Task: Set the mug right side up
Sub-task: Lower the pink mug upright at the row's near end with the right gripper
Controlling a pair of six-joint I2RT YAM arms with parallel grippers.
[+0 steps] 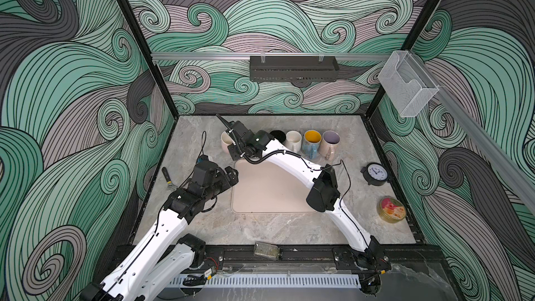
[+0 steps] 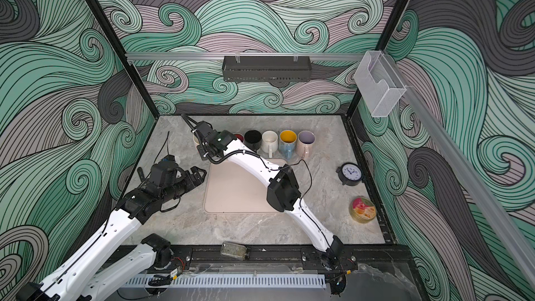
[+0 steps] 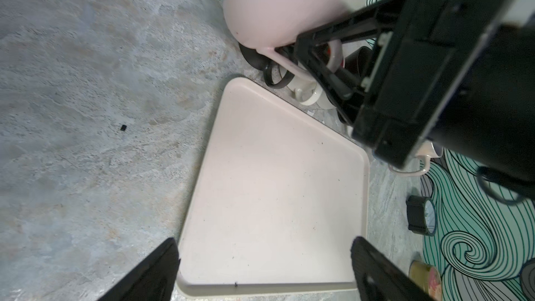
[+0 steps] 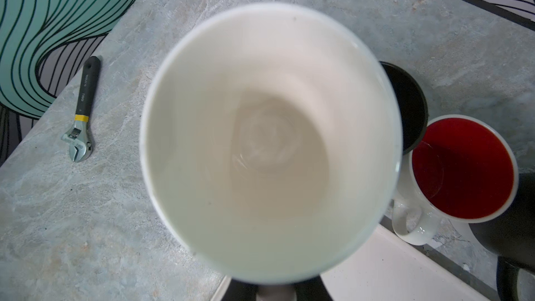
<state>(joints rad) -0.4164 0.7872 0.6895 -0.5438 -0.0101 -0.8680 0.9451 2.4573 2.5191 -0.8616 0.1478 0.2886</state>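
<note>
In a top view, right gripper (image 1: 231, 141) clamped on pale pink ceramic mug (image 1: 223, 140) at the mug row's (image 1: 307, 141) end; left wrist view: jaws pinch its handle, likely for turning control, left gripper (image 3: 260, 270) gaping, empty; right wrist view: mug directly beneath, mouth up, cream interior clean.

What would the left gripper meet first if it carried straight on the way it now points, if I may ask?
Most likely the beige tray: the open left gripper points across and down at its bare surface. Depth is unclear; a flatter line could reach the pink mug beyond.
</note>
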